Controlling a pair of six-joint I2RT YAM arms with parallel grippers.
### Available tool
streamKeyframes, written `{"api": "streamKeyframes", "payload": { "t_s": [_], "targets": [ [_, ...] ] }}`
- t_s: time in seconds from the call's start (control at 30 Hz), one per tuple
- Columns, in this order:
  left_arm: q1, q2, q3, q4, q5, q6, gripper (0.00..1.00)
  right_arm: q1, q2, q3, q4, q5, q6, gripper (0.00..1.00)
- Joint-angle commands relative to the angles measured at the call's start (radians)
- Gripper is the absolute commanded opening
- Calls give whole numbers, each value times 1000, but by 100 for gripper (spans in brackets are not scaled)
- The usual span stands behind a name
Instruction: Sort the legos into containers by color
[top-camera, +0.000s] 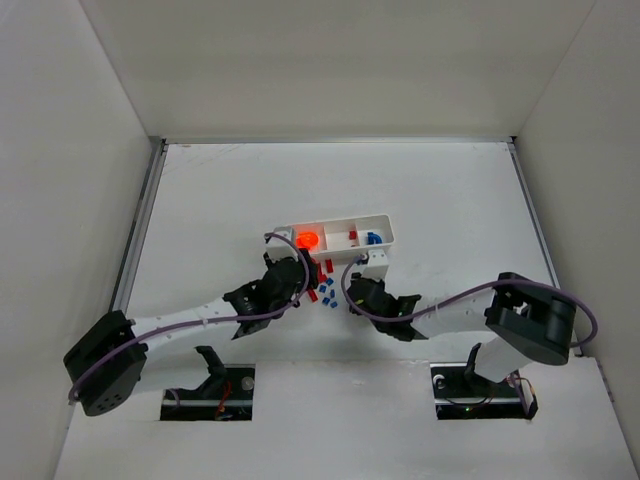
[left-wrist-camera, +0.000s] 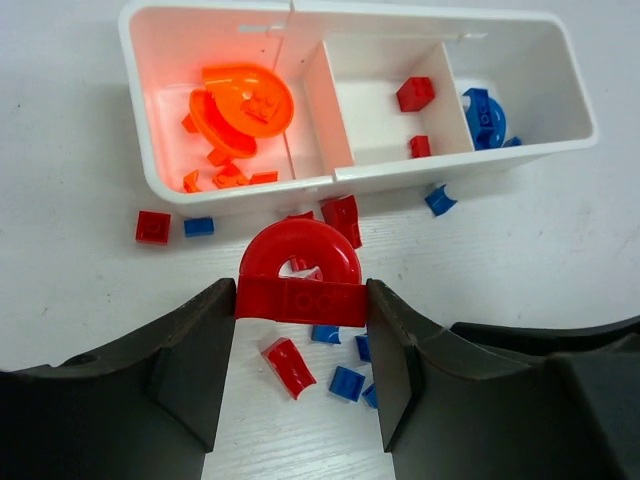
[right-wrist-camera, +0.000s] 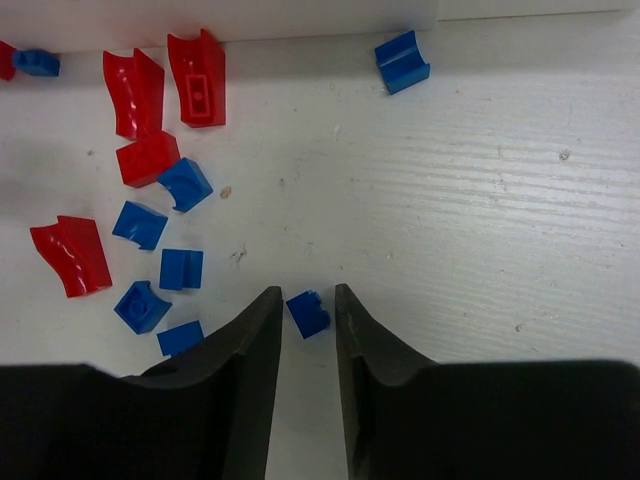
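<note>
red round lego (left-wrist-camera: 300, 300) clamped crosswise in left jaws, flat base spanning side to side; white tray (left-wrist-camera: 250, 190) just ahead, middle compartment (left-wrist-camera: 375, 110) with reds ahead, slightly right. right jaws narrow astride blue brick (right-wrist-camera: 308, 313) on counter (right-wrist-camera: 480, 200), contact unclear.

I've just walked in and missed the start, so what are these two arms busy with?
They are sorting legos by color. The left gripper holds a large red round lego just in front of the white three-compartment tray. The right gripper has its fingers either side of a small blue brick on the table; whether it is pinched is unclear. The tray holds orange pieces, red pieces in the middle and blue pieces. Loose red and blue legos remain outside.
</note>
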Motion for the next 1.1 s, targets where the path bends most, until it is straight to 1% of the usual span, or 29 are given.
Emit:
{"api": "streamKeyframes", "payload": {
  "t_s": [0.0,0.1,0.17,0.27,0.4,0.53,0.67,0.73,0.8,0.9,1.07],
  "targets": [
    [5,-47,5,-35,8,-8,25,-8,29,21,11,-5,-1,29],
    [12,-42,26,-30,28,-13,25,-8,23,18,8,-1,6,21],
    [12,-16,55,-21,37,-8,25,-6,-4,7,8,0,12,18],
    [14,47,116,0,53,6,25,-5,-82,-16,2,2,22,17],
    [34,182,217,62,83,36,25,-15,-225,-52,-9,-8,16,17],
    [51,300,322,93,105,58,25,-77,-349,-53,-65,-21,-17,17],
    [78,416,412,100,112,85,25,-187,-440,-20,-91,-83,-81,17],
    [94,459,445,100,122,90,27,-253,-448,6,-91,-132,-110,17],
    [100,485,468,96,132,90,31,-320,-428,32,-81,-184,-129,17],
    [103,496,480,93,128,92,38,-413,-354,82,-52,-259,-150,17],
    [108,466,453,90,128,92,47,-495,-207,161,10,-322,-187,17]
  ]
}}
